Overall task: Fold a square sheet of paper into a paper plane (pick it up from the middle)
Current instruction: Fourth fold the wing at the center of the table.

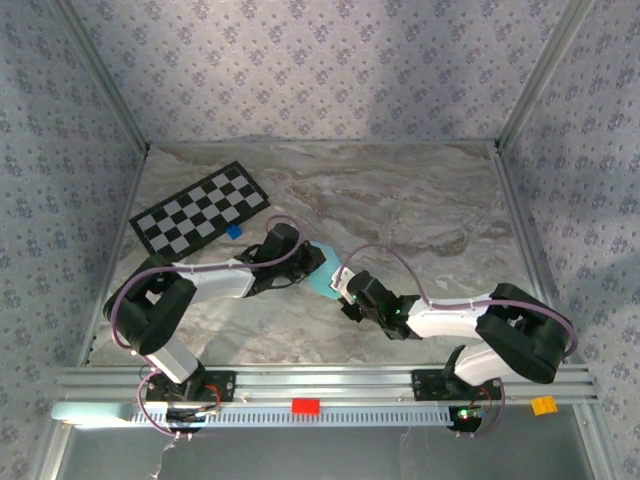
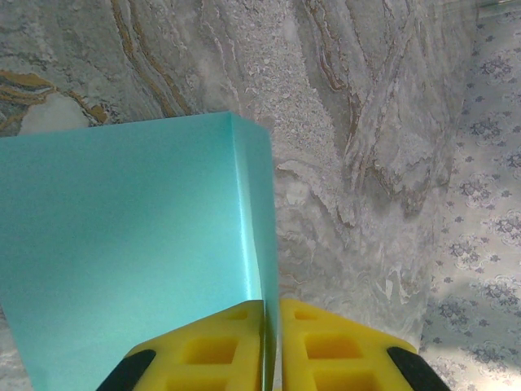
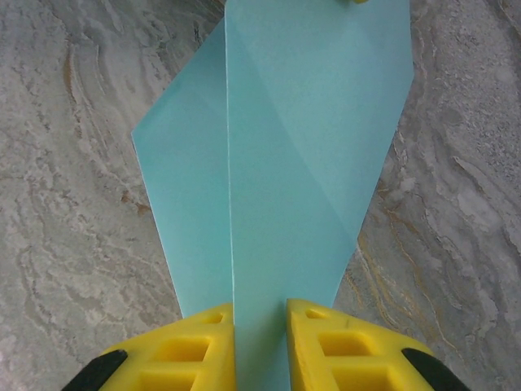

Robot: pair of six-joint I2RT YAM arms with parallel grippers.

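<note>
While creased, paper point(image 2: 122, 244) inside left gripper point(image 2: 272, 309)

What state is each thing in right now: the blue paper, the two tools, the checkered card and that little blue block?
paper: partly folded, creased, not yet a plane.
left tool: shut on the paper's edge.
right tool: jaws apart, paper running between them.
card: lying flat, untouched.
block: lying beside the card, untouched.
</note>
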